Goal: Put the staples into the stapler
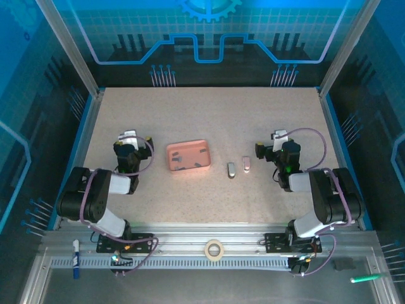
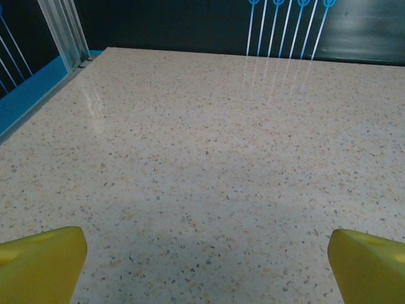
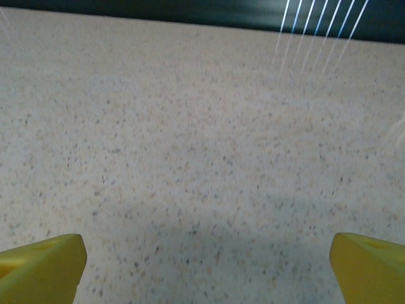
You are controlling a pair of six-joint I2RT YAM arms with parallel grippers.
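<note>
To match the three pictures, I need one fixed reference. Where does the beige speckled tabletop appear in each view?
Top external: the beige speckled tabletop lies in the middle, between the dark back wall and the arm bases.
Left wrist: it spreads from the left fingers at the bottom corners up to the back wall.
Right wrist: the same, above the right fingers.
Shared landmark: thin blue vertical lines on the back wall.

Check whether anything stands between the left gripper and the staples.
Nothing visible but the tray's low wall does. Bare table lies between the left gripper and the pink tray to its right. The staples lie inside the tray, so only its low near wall has to be cleared.
</note>
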